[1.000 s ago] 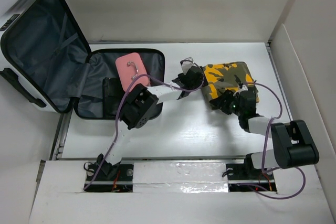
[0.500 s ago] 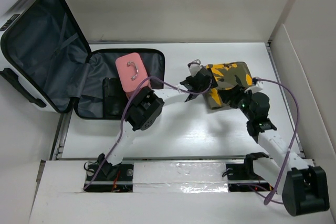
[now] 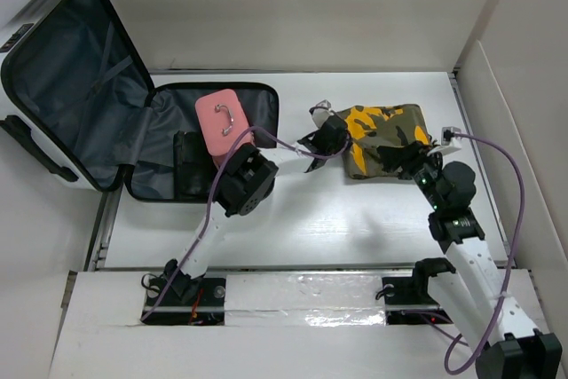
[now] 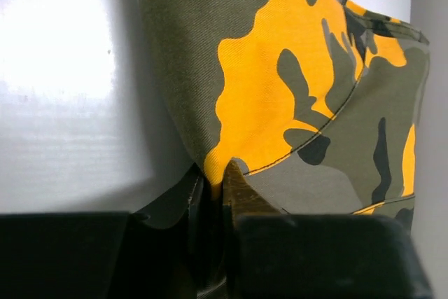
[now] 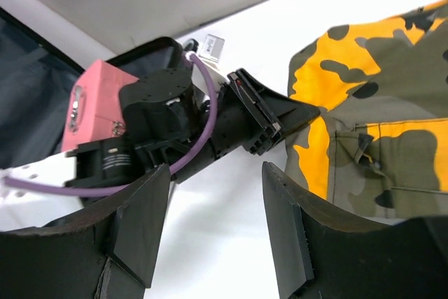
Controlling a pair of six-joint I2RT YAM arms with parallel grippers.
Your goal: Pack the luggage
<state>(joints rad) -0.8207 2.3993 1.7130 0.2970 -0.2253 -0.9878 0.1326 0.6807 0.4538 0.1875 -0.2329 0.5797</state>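
One luggage (image 3: 75, 77) lay open, with two halves showing. It held one pink case (image 3: 217, 126) and one flat black pouch (image 3: 188, 164). One folded camouflage garment (image 3: 390, 135), olive, orange and black, lay on the single white surface (image 3: 355, 219). There were two robot arms, a left arm (image 3: 241, 179) and a right arm (image 3: 457, 206). Each carried one set of jaws, two fingers to a set, four fingers in all. There were two purple cables, a left cable (image 3: 208, 206) and a right cable (image 3: 520, 193).

No print is legible (the label (image 5: 115, 161) on the left arm blurs).
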